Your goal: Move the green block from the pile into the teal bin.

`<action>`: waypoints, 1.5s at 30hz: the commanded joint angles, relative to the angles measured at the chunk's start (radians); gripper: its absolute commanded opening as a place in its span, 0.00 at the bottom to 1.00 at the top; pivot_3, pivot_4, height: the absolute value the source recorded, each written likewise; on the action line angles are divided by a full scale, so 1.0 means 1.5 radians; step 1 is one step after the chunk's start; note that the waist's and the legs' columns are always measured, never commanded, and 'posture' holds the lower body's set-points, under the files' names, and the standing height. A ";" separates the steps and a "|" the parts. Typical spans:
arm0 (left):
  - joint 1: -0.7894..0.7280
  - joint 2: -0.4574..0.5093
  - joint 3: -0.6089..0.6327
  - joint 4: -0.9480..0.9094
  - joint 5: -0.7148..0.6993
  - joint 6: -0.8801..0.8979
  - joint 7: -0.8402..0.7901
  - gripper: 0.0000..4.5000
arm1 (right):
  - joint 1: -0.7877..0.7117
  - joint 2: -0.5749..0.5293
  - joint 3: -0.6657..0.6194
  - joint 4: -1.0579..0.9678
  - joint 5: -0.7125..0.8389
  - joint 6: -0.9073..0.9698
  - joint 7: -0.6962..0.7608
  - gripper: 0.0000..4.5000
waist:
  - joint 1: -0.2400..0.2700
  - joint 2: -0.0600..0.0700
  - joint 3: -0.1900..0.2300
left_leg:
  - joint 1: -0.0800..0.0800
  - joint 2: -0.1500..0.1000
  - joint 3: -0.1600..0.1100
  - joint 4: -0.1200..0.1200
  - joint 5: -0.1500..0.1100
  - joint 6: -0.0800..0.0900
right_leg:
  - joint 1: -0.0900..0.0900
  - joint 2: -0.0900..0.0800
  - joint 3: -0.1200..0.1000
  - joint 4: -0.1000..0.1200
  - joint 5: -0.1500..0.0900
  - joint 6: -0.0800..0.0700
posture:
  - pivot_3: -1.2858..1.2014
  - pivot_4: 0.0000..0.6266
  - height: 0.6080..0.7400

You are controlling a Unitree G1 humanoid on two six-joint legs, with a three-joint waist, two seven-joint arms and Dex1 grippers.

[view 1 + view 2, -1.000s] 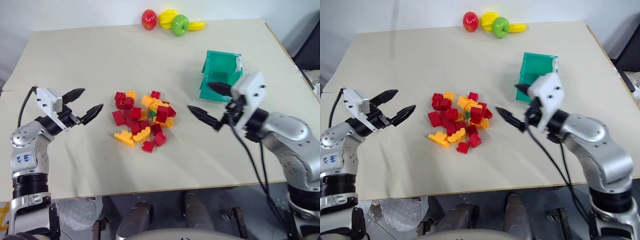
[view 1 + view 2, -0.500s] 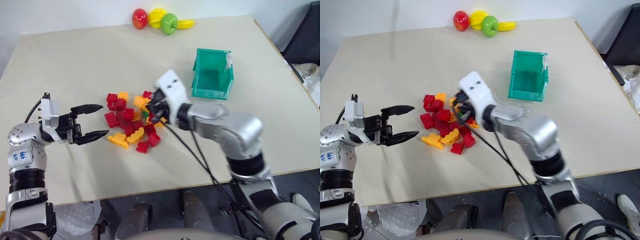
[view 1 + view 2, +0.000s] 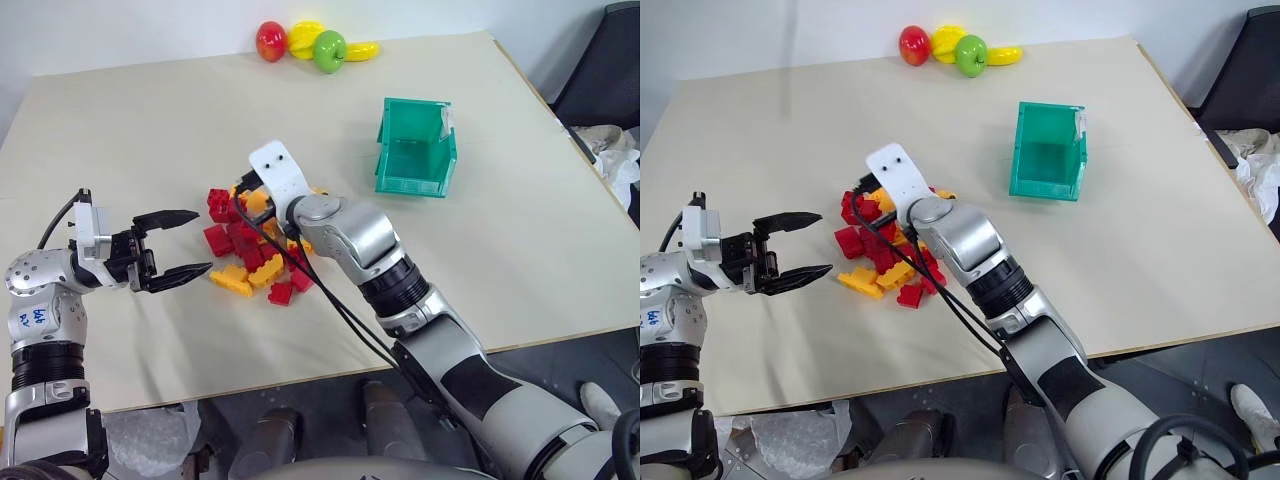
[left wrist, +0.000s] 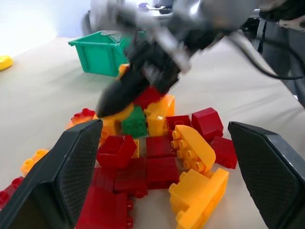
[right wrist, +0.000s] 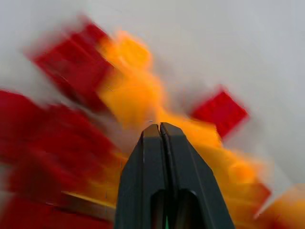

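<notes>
**Right pincer pressed shut over the brick pile**

Right gripper point(image 4: 112, 102) has its two black fingers squeezed flat together, holding nothing. Its tip pokes down into the pile point(image 3: 255, 240) of small red and yellow-orange plastic studded bricks. Just beside that tip, down in the heap, sits the green block point(image 4: 134, 122), a small square dark-green studded plastic brick, with a yellow brick touching one side.

Left gripper point(image 3: 172, 245) waits near the pile's left edge with its fingers spread wide, touching nothing.

To do this step well, I think the right pincer should lift a little, open up, and come down with one finger on each side of the green brick, not the yellow one.

The teal bin point(image 3: 417, 150), an open-top teal-green plastic box, stands well apart to the right, ready for the brick.
</notes>
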 commanded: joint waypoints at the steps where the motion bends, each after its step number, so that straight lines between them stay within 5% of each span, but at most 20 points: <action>1: -0.010 -0.002 0.007 0.000 -0.002 -0.014 0.012 1.00 | -0.026 0.029 -0.016 0.041 -0.037 -0.008 -0.024 0.01 | 0.000 0.000 0.000 | 0.000 0.000 0.000 0.000 0.000 0.000 | 0.000 0.000 0.000 0.001 0.000 0.000 | 0.52 0.24 1.00; 17: -0.042 -0.018 -0.003 0.038 0.004 -0.035 0.018 1.00 | 0.070 -0.190 0.058 -0.277 -0.009 0.141 0.226 0.01 | -0.001 0.000 0.000 | -0.001 0.001 0.002 0.000 -0.001 0.000 | -0.001 0.000 0.000 -0.001 0.000 0.000 | 0.52 0.24 1.00; 29: -0.028 -0.016 0.005 0.022 -0.003 -0.037 0.027 1.00 | 0.100 -0.181 0.128 -0.320 0.028 0.133 0.368 0.01 | 0.001 0.000 0.000 | -0.001 0.002 0.002 0.000 -0.001 -0.001 | -0.001 0.001 0.000 -0.002 0.000 0.000 | 0.52 0.24 1.00; 36: -0.030 -0.014 0.005 0.024 -0.003 -0.037 0.028 1.00 | 0.107 -0.209 0.084 -0.389 0.074 0.141 0.419 0.01 | 0.005 0.000 0.000 | -0.001 0.002 0.002 0.001 -0.001 -0.001 | -0.001 0.001 0.000 -0.002 0.000 0.000 | 0.52 0.24 1.00; 41: -0.035 -0.014 0.001 0.026 -0.006 -0.032 0.016 1.00 | 0.157 -0.290 -0.051 -0.470 0.140 0.058 0.492 0.01 | 0.012 0.000 0.000 | -0.001 0.002 0.002 0.001 -0.001 0.000 | -0.001 0.001 0.000 -0.002 0.000 0.000 | 0.52 0.24 1.00; 45: -0.035 -0.016 -0.004 0.024 -0.012 -0.017 -0.001 1.00 | 0.233 -0.412 -0.151 -0.497 0.178 -0.097 0.621 0.21 | 0.026 -0.001 0.000 | -0.002 0.001 0.002 0.001 -0.002 0.001 | 0.000 0.001 -0.001 -0.004 0.000 0.000 | 0.52 0.24 1.00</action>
